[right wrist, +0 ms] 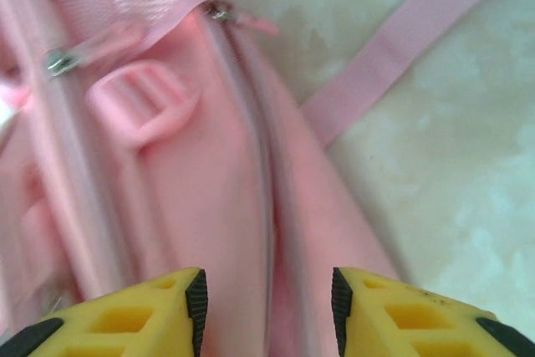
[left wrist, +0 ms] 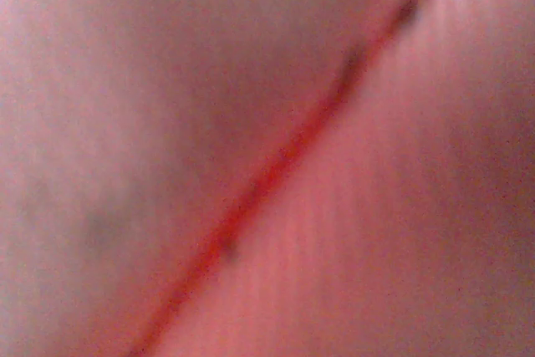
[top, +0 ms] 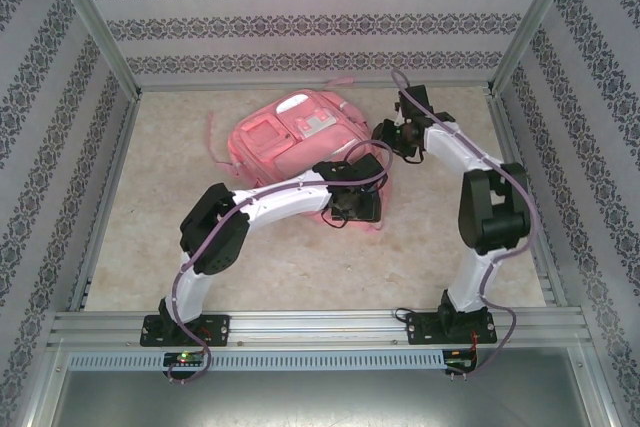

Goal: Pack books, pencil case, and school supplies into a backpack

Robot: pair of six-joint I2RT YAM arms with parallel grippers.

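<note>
I find the backpack point(top: 285, 137) flat on the table point(top: 160, 207), right pincer point(right wrist: 267, 294) apart astride its zip seam, left pincer point(top: 355, 209) pressed against its near edge, state untellable; I would grip fabric only and lift slowly.

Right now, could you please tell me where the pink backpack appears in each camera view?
Top external: backpack centre, towards the far wall.
Left wrist: probably the backpack, a blurred pink surface with a red seam, very close.
Right wrist: backpack across the left and centre.
Shared landmark: beige marbled table, at right in the right wrist view.
</note>
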